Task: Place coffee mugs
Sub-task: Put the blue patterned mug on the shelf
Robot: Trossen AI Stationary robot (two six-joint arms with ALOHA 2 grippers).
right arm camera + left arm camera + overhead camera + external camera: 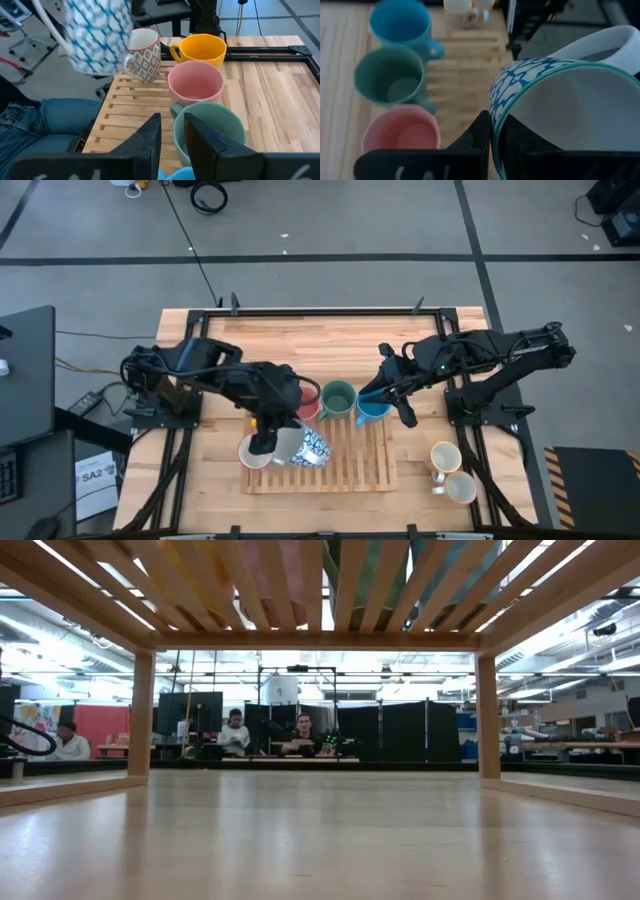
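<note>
Mugs, status count, as I read it from the console. Slatted rack (350, 465) sits front-centre on table (330, 340).

- On or at rack, back row: orange mug (202, 49), pink mug (308, 406), green mug (337, 399), blue mug (372, 412), side by side.
- Patterned white mug (144, 54) stands at rack's left end, nr the orange one.
- Blue-patterned mug (312, 446): tilted, off the slats, rim pinched by left gripper (492, 145) — clenched on it, one finger inside, one outside. Not yet set down.
- Right gripper (385, 392): fingers part open well above blue mug, holding nothing; mug resting at rack's back edge. Can't confirm it's fully seated.
- Two cream mugs (452, 472) wait on bare table, right of rack, nr right arm base. Untouched.

Est. progress: approx. five placed, one in hand, two left. Better than halfway by my judgement. Low view looks out from under the rack, slats and mugs overhead; no use here.
</note>
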